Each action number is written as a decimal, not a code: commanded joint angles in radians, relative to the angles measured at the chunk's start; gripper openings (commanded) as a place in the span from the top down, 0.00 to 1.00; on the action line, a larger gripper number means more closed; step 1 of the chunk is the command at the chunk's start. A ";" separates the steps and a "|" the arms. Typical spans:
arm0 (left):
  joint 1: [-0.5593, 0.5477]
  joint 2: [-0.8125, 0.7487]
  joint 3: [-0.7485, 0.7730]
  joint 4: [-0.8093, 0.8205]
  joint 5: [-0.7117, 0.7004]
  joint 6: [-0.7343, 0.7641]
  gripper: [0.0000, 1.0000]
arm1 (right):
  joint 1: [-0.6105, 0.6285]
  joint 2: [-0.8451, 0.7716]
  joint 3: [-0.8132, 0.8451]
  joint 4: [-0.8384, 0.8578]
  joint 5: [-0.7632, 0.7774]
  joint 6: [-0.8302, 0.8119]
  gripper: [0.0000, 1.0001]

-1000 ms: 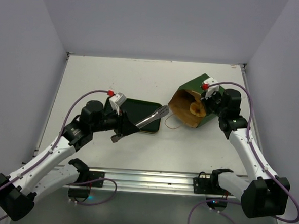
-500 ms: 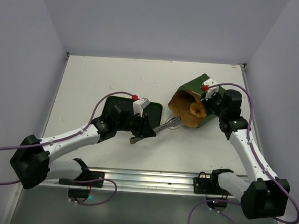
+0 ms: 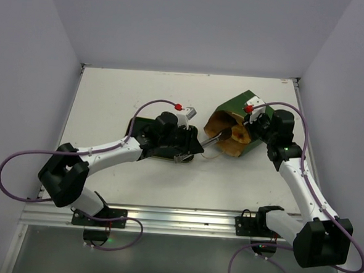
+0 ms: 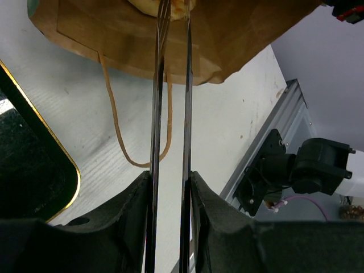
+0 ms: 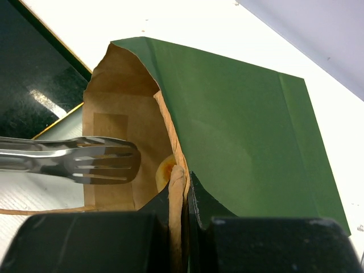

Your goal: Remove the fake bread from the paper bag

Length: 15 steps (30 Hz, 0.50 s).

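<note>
The paper bag point(image 3: 238, 110) lies tilted on its side, green outside, brown inside, its mouth facing left. My right gripper point(image 3: 252, 123) is shut on the bag's upper rim; the right wrist view shows the pinched rim point(image 5: 183, 187). A yellow-orange bread piece point(image 3: 238, 134) sits deep inside and also shows in the right wrist view point(image 5: 165, 169) and the left wrist view point(image 4: 149, 4). My left gripper point(image 3: 192, 147) is shut on metal tongs point(image 4: 170, 102), whose tips point(image 5: 108, 160) are at the bag's mouth, slightly apart, near the bread.
The dark tray point(image 3: 137, 125) with a gold rim lies under my left arm, left of the bag; it shows in the left wrist view point(image 4: 28, 170). A string handle point(image 4: 111, 108) trails on the table in front of the bag's mouth. A metal rail point(image 3: 177, 215) runs along the near edge.
My left arm has swung right across the tray, carrying the tongs, and their tips have reached the bag's mouth. The right gripper and the bag have stayed put.
</note>
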 commanded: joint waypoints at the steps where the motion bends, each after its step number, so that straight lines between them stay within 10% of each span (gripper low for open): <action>1: -0.008 0.049 0.074 0.069 -0.029 -0.014 0.64 | -0.004 -0.020 -0.001 0.037 -0.037 -0.010 1.00; 15: -0.006 0.161 0.160 0.069 -0.073 -0.023 0.60 | -0.004 -0.018 -0.004 0.041 -0.044 -0.006 1.00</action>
